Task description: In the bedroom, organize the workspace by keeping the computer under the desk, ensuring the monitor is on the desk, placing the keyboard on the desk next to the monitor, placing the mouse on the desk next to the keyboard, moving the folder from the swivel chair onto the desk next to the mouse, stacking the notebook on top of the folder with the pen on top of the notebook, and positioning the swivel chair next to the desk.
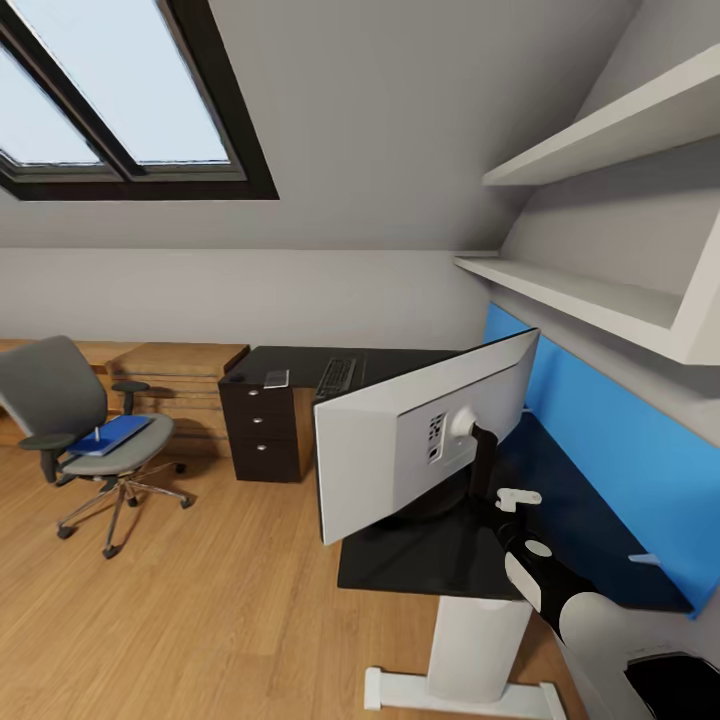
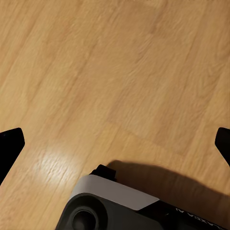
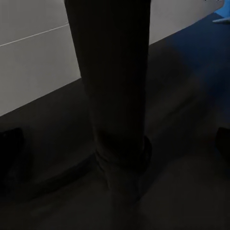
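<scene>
Right pincer (image 3: 115, 139) spread around monitor (image 1: 425, 445) stand, screen facing left.

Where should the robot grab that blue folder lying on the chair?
Probably the flat bright-blue folder by its front edge, which lies on the grey swivel chair's seat. Come from the open front; the tall back and black armrests block the other sides.

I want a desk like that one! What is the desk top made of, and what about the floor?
The desk top looks like glossy black laminate or lacquered board: it is dark, smooth and a bit shiny, though the render leaves the exact material open. The floor looks like light wood planks, with grain lines and a soft sheen.
</scene>
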Controlling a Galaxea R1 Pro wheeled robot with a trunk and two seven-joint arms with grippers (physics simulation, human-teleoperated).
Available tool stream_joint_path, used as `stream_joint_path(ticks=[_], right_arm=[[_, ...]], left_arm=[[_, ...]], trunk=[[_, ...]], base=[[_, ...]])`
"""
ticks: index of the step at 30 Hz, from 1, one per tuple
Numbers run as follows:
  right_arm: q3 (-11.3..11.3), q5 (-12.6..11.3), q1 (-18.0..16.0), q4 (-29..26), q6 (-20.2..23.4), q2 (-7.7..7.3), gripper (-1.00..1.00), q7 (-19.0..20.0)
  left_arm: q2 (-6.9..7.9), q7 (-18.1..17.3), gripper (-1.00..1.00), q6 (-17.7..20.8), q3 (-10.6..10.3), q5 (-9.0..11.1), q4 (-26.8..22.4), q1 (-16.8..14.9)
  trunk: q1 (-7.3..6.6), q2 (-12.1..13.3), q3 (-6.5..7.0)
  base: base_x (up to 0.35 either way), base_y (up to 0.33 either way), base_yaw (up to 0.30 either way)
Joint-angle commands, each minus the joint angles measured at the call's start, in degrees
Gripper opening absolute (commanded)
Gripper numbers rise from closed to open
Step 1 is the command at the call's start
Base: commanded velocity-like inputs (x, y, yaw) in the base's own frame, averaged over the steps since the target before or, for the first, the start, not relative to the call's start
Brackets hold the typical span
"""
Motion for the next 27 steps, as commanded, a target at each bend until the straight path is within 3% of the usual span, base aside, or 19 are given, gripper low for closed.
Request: stream_joint_path(ticks=[1, 27], right_arm=[[0.4, -0.6, 0.0, 0.1, -0.2, -0.04, 1.0, 0.1], [0.5, -0.6, 0.0, 0.1, -0.2, -0.04, 1.0, 0.1]], left_arm=[[0.06, 0.3, 1.0, -0.4, -0.3, 0.6, -0.1, 0.0], [0.11, 0.3, 1.0, -0.3, -0.3, 0.6, -0.1, 0.0]], trunk=[[0.02, 0.0, -0.06], [0.02, 0.0, -0.06]], base=[[0.06, -0.035, 0.0], [0.054, -0.003, 0.0]])
